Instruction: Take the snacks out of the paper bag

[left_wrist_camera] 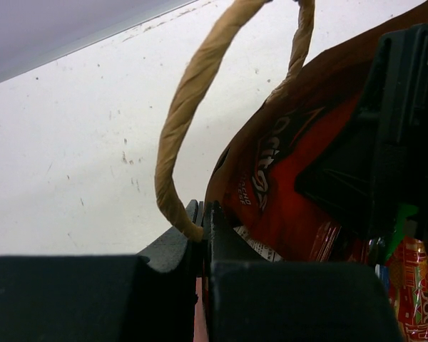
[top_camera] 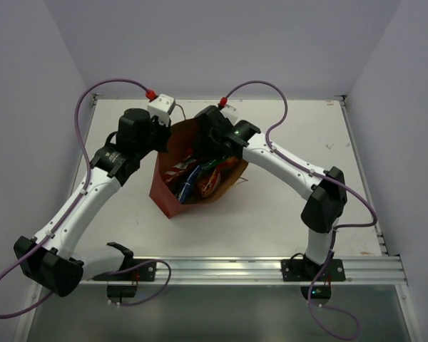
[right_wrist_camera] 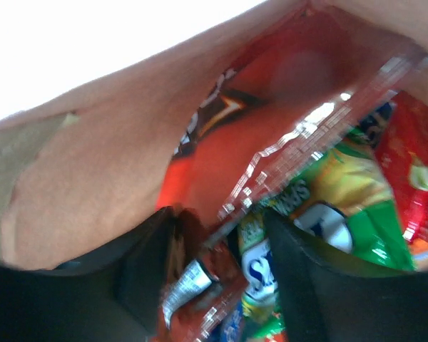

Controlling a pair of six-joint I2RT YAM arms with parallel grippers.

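The paper bag (top_camera: 164,194) is found in the middle of the table (top_camera: 292,214), between the two arms, with its mouth turned up toward the top camera and the snacks packed inside. Its rim is pinched by the left gripper (left_wrist_camera: 202,214), whose jaws are closed on the paper just beside the root of a cord handle (left_wrist_camera: 189,114), so that side of the mouth is held. The right gripper (right_wrist_camera: 217,217) is set inside the mouth, with its fingers parted and nothing clamped between them. A red chip bag (right_wrist_camera: 271,107) is seen directly ahead of it, lying against the brown inner wall. The crimped seal (right_wrist_camera: 307,135) of that bag runs lengthwise away from the pincer, from the gap between the fingers toward the far upper right of the right wrist view. One finger is placed on each side of this edge, so the seal is judged to be lined up for a pinch across its thin face, not along its length. A green-yellow bag (right_wrist_camera: 342,192) is pressed close under the seal on the right finger's side, and it may be caught in the same closure. The right arm is plainly the nearer one to the snacks, as the left is taken up with the rim. No snack is seen outside the bag.
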